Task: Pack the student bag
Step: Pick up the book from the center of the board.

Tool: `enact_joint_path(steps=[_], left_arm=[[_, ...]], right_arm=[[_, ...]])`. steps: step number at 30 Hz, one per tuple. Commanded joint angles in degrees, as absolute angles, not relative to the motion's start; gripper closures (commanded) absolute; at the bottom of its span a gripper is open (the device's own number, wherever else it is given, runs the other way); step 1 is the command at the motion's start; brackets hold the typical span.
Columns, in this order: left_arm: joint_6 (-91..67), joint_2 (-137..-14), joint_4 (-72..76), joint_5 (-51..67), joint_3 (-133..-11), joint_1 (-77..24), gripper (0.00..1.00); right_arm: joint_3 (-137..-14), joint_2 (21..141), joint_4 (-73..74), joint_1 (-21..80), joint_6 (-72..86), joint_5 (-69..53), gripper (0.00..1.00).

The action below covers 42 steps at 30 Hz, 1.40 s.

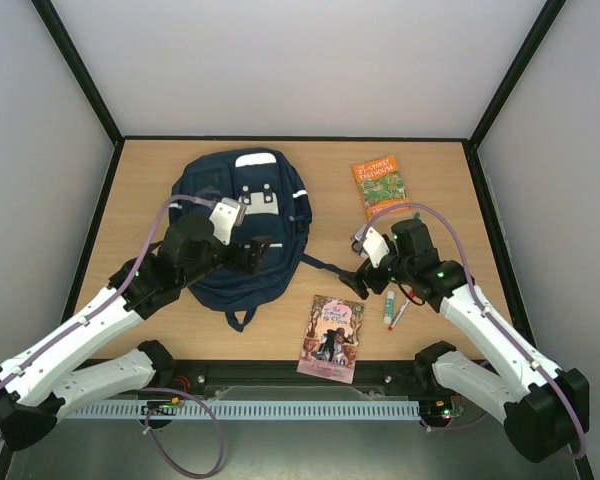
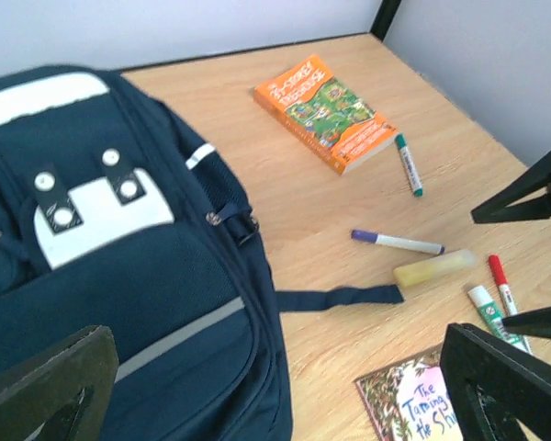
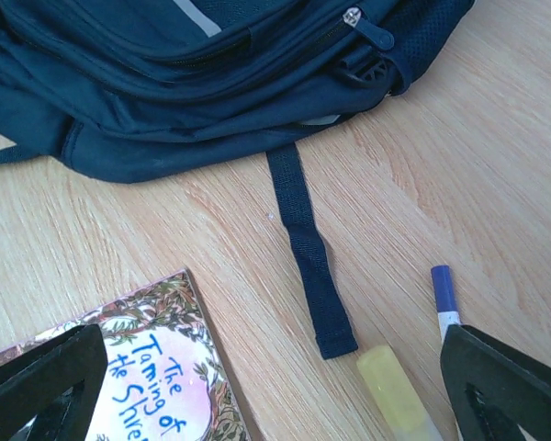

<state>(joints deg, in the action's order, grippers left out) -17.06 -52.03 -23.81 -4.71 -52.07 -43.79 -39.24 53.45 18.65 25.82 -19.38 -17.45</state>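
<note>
The student bag (image 1: 242, 225) is a navy backpack with white stripes, lying flat at the table's left centre; it also shows in the left wrist view (image 2: 101, 257) and the right wrist view (image 3: 165, 83). My left gripper (image 1: 263, 252) hovers over the bag's right lower part, open and empty (image 2: 275, 395). My right gripper (image 1: 357, 280) is open and empty (image 3: 271, 395) over the bare wood, between the bag's loose strap (image 3: 308, 257) and a pink book (image 1: 332, 337). An orange book (image 1: 380, 185) lies at the back right.
Loose pens lie right of the bag: a purple marker (image 2: 397, 242), a yellow highlighter (image 2: 434, 267), a green marker (image 2: 408, 165), a red marker (image 2: 500, 280) and a green-white one (image 2: 487, 310). Enclosure walls stand on three sides.
</note>
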Motion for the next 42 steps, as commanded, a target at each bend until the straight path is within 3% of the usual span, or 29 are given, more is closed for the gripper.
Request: enact_joint_path(steps=[1, 6, 10, 14, 17, 19, 22, 30, 42], left_arm=[[-14.4, -53.8, -18.2, -5.8, -53.2, -44.4, 0.01], [-23.3, -66.3, -22.9, -25.7, -55.1, -43.7, 0.01], [-25.2, -72.9, -21.3, -18.4, -58.6, -41.8, 0.01], [-26.5, -69.0, -8.2, -3.1, -51.0, -41.8, 0.01], [-26.5, -69.6, -7.2, 4.7, -50.1, -41.9, 0.11], [-26.4, -71.5, -9.7, 9.9, -50.3, -42.2, 0.24], [-28.2, -73.2, -10.5, 17.1, -48.3, -44.0, 0.31], [-30.4, -75.2, -12.6, 19.7, -45.3, -51.4, 0.32], [-33.4, -77.0, -12.6, 19.8, -39.6, -53.1, 0.35]], right_arm=[[-43.0, 51.7, 26.6, 25.6, -23.3, -17.8, 0.01], [-46.2, 52.1, 30.9, 25.6, -24.2, -16.7, 0.01], [-47.3, 53.4, 29.2, 25.6, -19.7, -5.6, 0.01], [-46.0, 53.9, 32.2, 25.5, -26.5, -5.7, 0.01], [-43.3, 53.3, 34.7, 25.5, -31.1, -8.8, 0.01], [-43.4, 53.8, 39.4, 25.5, -35.3, -13.9, 0.05], [-42.2, 53.0, 44.5, 25.6, -42.8, -17.3, 0.15], [-35.0, 49.9, 47.0, 30.4, -51.7, -12.3, 0.29], [-29.7, 52.7, 39.9, 49.2, -46.0, -6.8, 0.27]])
